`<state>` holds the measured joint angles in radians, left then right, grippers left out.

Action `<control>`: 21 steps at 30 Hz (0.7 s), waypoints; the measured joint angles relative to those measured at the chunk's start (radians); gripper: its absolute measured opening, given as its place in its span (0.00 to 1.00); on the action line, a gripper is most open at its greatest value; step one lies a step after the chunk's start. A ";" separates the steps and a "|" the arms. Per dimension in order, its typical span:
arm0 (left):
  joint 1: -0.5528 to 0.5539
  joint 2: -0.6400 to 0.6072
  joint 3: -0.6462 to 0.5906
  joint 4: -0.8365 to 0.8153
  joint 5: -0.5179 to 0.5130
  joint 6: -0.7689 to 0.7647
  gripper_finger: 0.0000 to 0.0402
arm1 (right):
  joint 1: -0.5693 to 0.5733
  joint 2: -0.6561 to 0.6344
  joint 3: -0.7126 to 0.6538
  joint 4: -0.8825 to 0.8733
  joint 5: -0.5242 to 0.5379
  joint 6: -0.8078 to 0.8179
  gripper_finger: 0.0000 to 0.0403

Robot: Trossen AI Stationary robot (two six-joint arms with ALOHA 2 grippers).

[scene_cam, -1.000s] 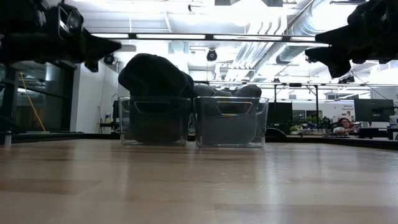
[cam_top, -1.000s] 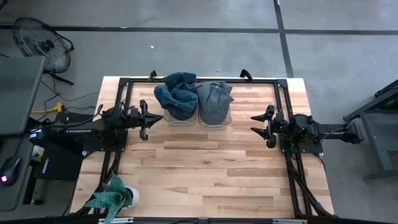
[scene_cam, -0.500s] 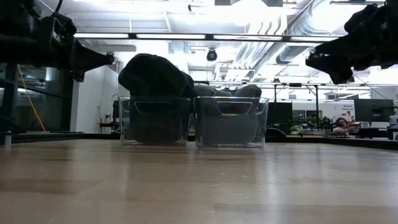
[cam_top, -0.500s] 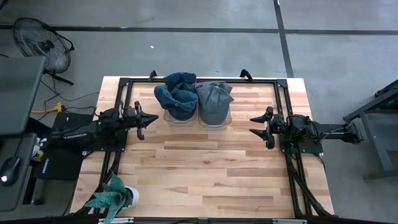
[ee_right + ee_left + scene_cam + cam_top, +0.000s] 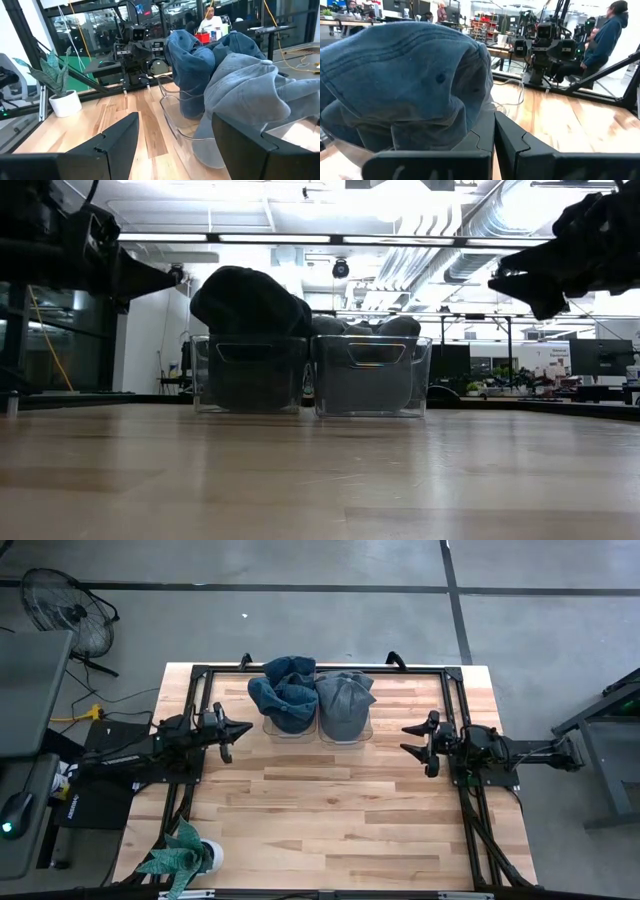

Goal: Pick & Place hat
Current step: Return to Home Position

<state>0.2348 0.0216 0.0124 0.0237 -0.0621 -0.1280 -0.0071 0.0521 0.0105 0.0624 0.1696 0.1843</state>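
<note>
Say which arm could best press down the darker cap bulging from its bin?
Left, probably: the left gripper is nearest the darker cap; the right gripper sits beyond the paler cap.

Left gripper (image 5: 238, 729) at mid-left of the high view, fingers pressed together; right gripper (image 5: 412, 738) at mid-right, fingers spread wide, both pointing inward.

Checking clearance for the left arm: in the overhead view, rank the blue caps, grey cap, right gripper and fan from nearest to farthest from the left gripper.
From the left gripper:
1. Blue caps, in the left bin.
2. Grey cap, in the right bin.
3. Right gripper, across the table.
4. Fan, off the table's far left corner.
</note>
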 joint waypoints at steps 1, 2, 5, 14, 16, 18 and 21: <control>0.000 0.000 0.000 -0.001 0.000 0.000 0.00 | 0.000 0.000 0.000 0.001 -0.001 -0.002 0.61; 0.000 0.001 0.000 -0.003 0.004 0.000 0.00 | 0.000 0.000 0.000 -0.005 -0.002 -0.001 0.61; 0.000 0.001 0.000 -0.009 0.052 0.024 0.00 | 0.000 0.013 0.000 -0.016 -0.018 -0.006 0.61; 0.000 0.002 0.000 -0.012 0.074 0.034 0.00 | 0.000 0.020 0.000 -0.016 0.004 -0.068 0.61; 0.000 0.002 0.000 -0.012 0.074 0.035 0.00 | 0.000 0.020 0.000 -0.016 0.005 -0.072 0.61; 0.000 0.002 0.000 -0.012 0.074 0.037 0.00 | 0.000 0.020 0.000 -0.016 0.005 -0.072 0.61; 0.000 0.002 0.000 -0.012 0.074 0.037 0.00 | 0.000 0.020 0.000 -0.016 0.005 -0.072 0.61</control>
<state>0.2348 0.0238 0.0124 0.0113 0.0120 -0.0910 -0.0071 0.0723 0.0101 0.0460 0.1744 0.1123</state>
